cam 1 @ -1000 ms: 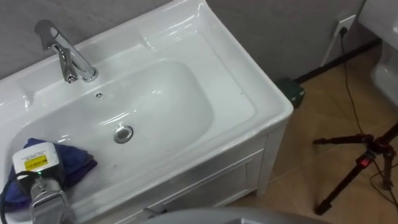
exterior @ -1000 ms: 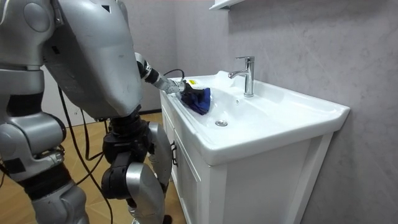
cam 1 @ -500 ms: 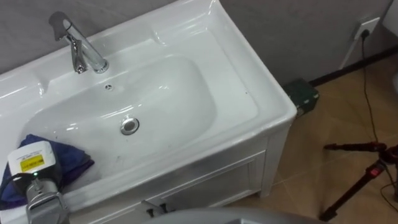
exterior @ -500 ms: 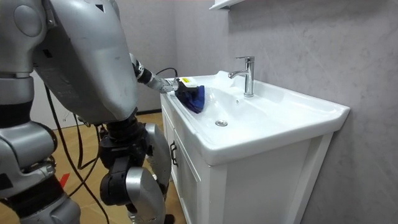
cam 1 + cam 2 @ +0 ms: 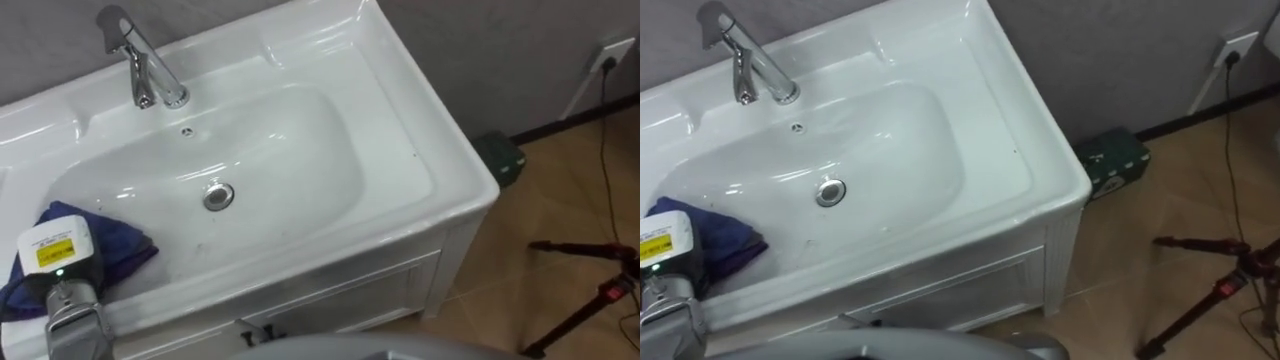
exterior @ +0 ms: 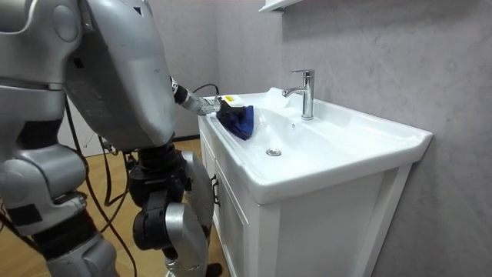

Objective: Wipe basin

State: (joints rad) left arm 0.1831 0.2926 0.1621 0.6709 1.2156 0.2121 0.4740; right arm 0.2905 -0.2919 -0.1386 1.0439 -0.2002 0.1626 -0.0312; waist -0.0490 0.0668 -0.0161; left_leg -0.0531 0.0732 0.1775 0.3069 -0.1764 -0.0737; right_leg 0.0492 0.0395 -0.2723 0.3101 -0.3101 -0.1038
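Blue cloth [image 5: 112, 250] is seen at lower left of the left eye view, bunched at the basin's [image 5: 300, 150] left end, w/ the left hand [image 5: 55, 252] set on it, so the left arm is nearest. Drain [image 5: 218, 196] & the rest of the bowl lie to the right, slightly up-frame. The bowl's long axis runs left-right, so a rightward sweep is prob. needed. Fingers grip the cloth. Cloth's left edge is cut off.
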